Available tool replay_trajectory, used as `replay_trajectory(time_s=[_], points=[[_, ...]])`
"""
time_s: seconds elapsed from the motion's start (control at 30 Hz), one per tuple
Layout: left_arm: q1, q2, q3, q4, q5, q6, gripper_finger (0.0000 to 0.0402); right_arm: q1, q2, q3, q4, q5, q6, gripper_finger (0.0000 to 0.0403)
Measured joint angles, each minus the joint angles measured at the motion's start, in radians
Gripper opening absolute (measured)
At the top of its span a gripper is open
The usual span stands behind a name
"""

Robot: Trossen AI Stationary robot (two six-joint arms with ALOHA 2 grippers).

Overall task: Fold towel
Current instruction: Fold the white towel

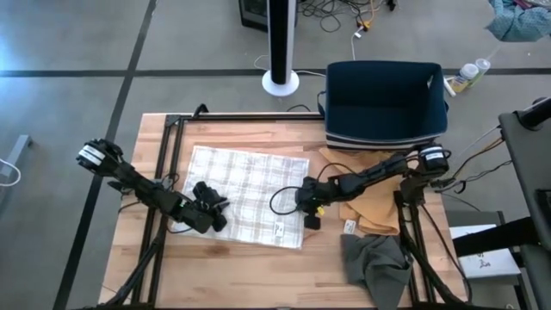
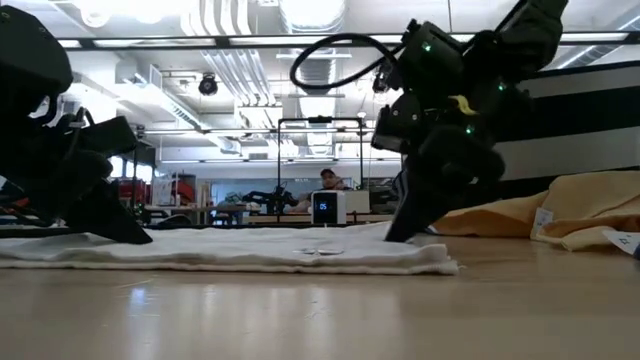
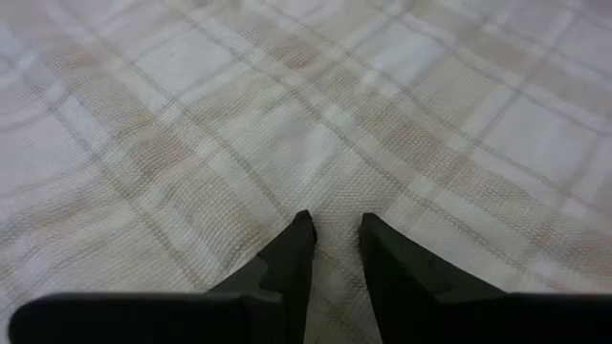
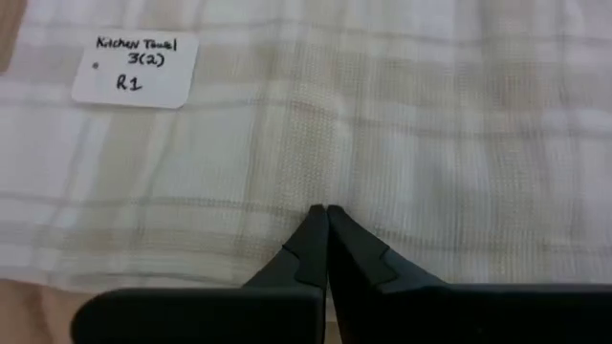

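While right fingers (image 4: 326, 212) press together, the towel (image 4: 402, 124) label (image 4: 135, 69) reads "Kitchen Towel 3(2) R1".

We read one handwritten white label (image 4: 136, 69) lying on the checked towel (image 4: 402, 124), in the upper left of the right wrist view: "Kitchen Towel", beneath it "3(2)", and then "R1". Tags on the other cloths in the high view are too small for us to read.
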Motion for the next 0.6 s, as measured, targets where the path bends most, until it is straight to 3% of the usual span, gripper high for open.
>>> replay_trajectory(time_s=[0.2,0.33,0.47,0.6], points=[[-0.002,0.0,0.002,0.017,0.019,0.003,0.0083,0.059,-0.105,-0.011,-0.154,0.026,-0.003,0.0],[-0.001,0.0,-0.001,0.023,0.005,0.032,0.0085,0.086,-0.152,-0.009,-0.039,0.025,-0.009,0.0],[-0.001,0.002,-0.002,0.051,0.006,0.054,0.0089,0.102,-0.096,-0.013,0.091,0.029,-0.004,0.0],[-0.001,0.002,-0.002,0.069,0.011,0.06,0.0087,0.11,-0.012,-0.013,0.088,0.014,0.008,0.0]])
